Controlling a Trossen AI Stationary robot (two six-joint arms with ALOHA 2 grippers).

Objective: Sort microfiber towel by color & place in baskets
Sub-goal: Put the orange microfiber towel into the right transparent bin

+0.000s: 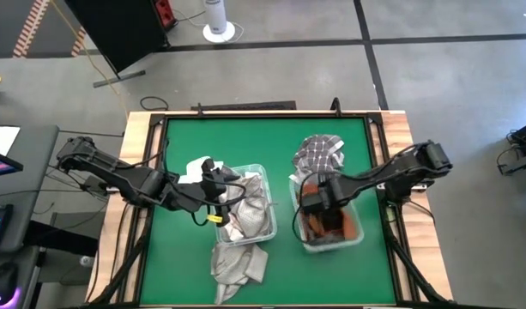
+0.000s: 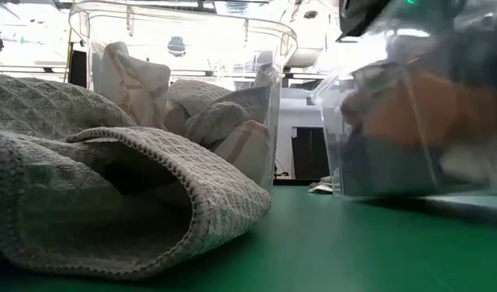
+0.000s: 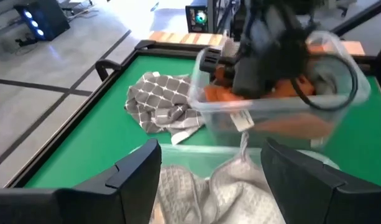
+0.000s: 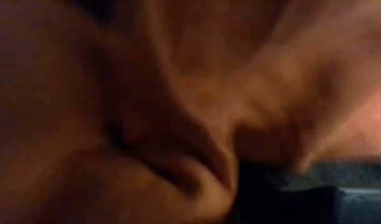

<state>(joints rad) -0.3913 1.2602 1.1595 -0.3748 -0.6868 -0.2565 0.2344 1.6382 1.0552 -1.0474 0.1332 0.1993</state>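
Presently catalogued: two clear baskets on the green worktop (image 1: 185,257), towels partly sorted.
Left basket (image 1: 264,172) held grey towels (image 1: 250,210); left tool (image 1: 218,184) hovered released over its rim. Right basket (image 1: 359,236) held orange towels (image 1: 348,227); right tool (image 1: 312,204) sat down inside it, grip impossible to tell. Grey towel (image 1: 237,264) and patterned towel (image 1: 318,153) lay just outside the baskets.

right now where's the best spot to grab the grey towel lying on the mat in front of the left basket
Probably the raised fold of the grey towel, from straight above. It lies crumpled on the green mat just outside the left basket, apart from the left gripper.
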